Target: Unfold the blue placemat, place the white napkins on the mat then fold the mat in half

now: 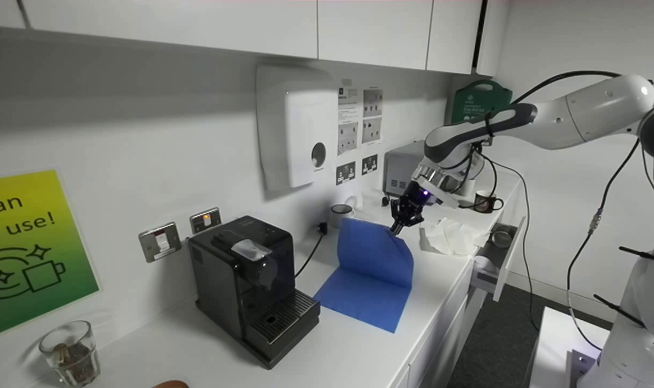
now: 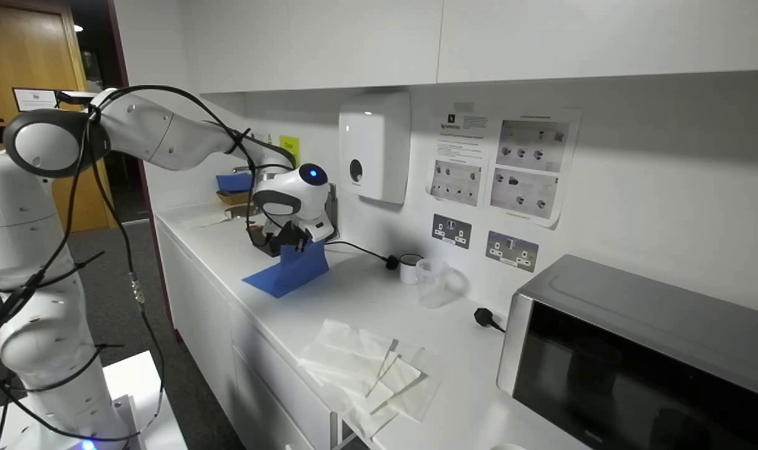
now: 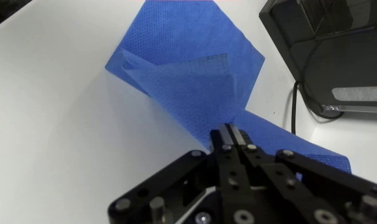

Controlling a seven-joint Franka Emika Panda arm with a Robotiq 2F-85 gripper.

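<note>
Guessing this is the unfold step: I'd ease the raised part of the blue placemat [image 1: 373, 264] down, away from the coffee machine [image 1: 246, 285], before letting go. Got my tool [image 3: 228, 125] pinched on its upper edge, so that part hangs below, the rest flat nearer the coffee machine.

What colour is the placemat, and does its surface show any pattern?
The placemat is blue with a fine dotted texture, clearest in the wrist view.
</note>
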